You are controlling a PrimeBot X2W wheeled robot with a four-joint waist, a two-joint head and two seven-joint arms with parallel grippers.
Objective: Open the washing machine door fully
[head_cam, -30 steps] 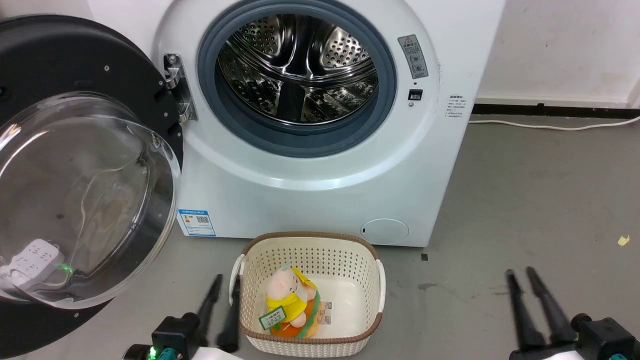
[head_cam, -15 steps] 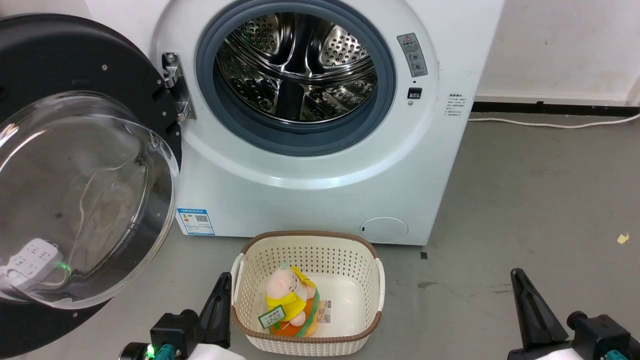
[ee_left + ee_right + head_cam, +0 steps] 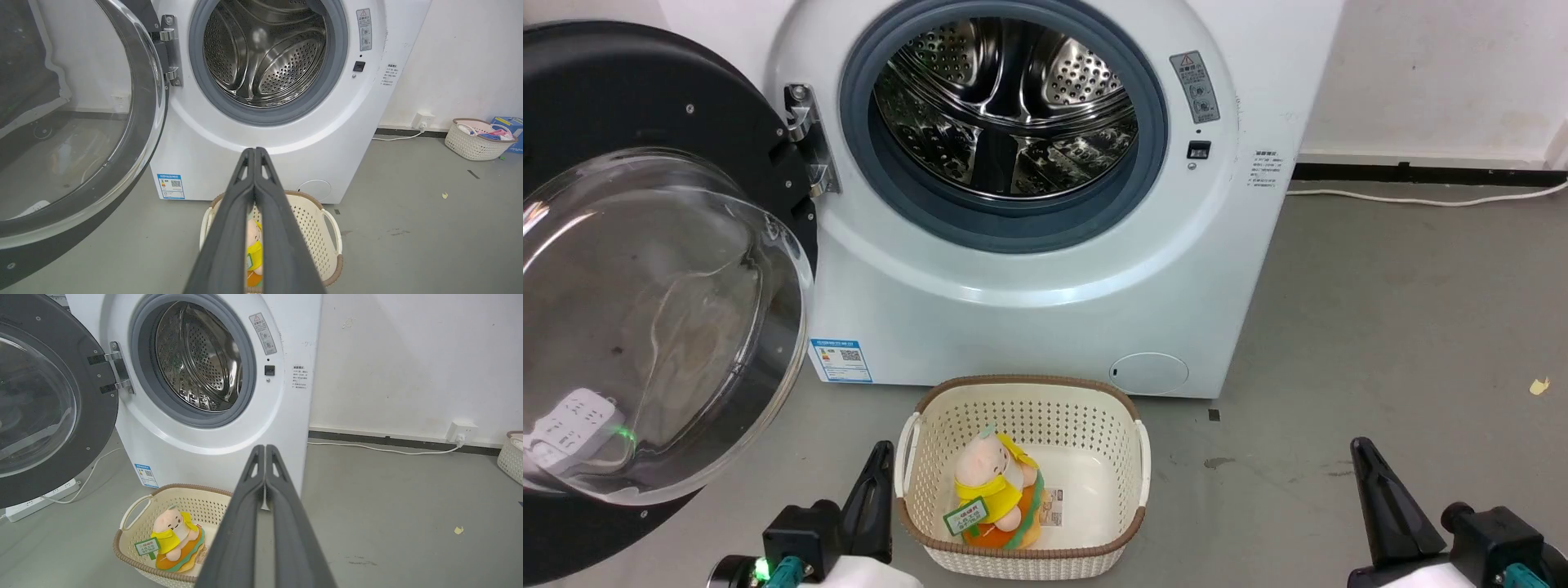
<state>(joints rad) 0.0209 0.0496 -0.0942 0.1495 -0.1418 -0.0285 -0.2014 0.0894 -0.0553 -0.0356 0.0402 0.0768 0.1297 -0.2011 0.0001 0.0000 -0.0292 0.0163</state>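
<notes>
One glossy black, glass-bowled door (image 3: 645, 286) stood wide open. One toy (image 3: 992, 482) lay in a basket (image 3: 1029, 382); left gripper (image 3: 880, 457) and right gripper (image 3: 1361, 453) had fingers pressed together.

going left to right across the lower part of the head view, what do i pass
washing machine door → left pincer → basket → right pincer
</notes>
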